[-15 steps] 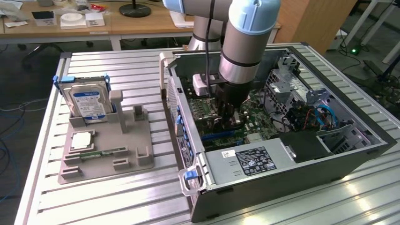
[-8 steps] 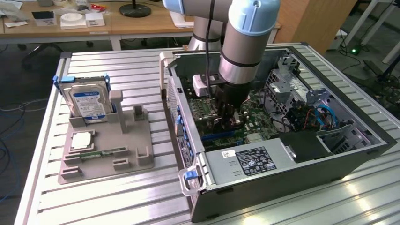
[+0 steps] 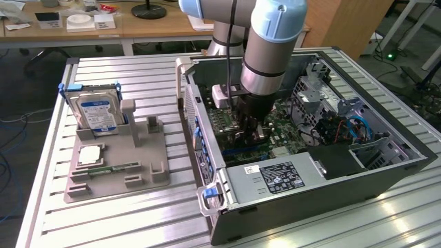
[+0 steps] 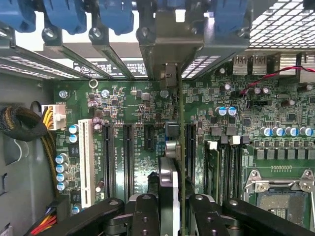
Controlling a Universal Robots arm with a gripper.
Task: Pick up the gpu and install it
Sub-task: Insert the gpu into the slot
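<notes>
The gpu [image 4: 180, 118] appears edge-on in the wrist view as a thin green blade with a black cooler on one face. It stands upright over the motherboard's [image 4: 128, 103] black expansion slots. Its metal bracket [image 4: 167, 54] reaches the rear slot openings under the blue clips. My gripper [image 4: 174, 204] is shut on the card, one black finger [image 4: 146, 214] on each side. Whether the card's edge sits in a slot I cannot tell. In the exterior view my gripper [image 3: 252, 133] is lowered deep inside the open computer case [image 3: 324, 186].
A grey fixture [image 3: 117, 165] on the slatted table at the exterior view's left holds a silver hard drive [image 3: 98, 114], a memory stick [image 3: 110, 169] and a chip [image 3: 90, 155]. The power supply [image 3: 276, 178], drive cage and cables [image 3: 344, 129] crowd the case. Memory slots [image 4: 226, 162] and the CPU socket [image 4: 278, 196] lie beside the card.
</notes>
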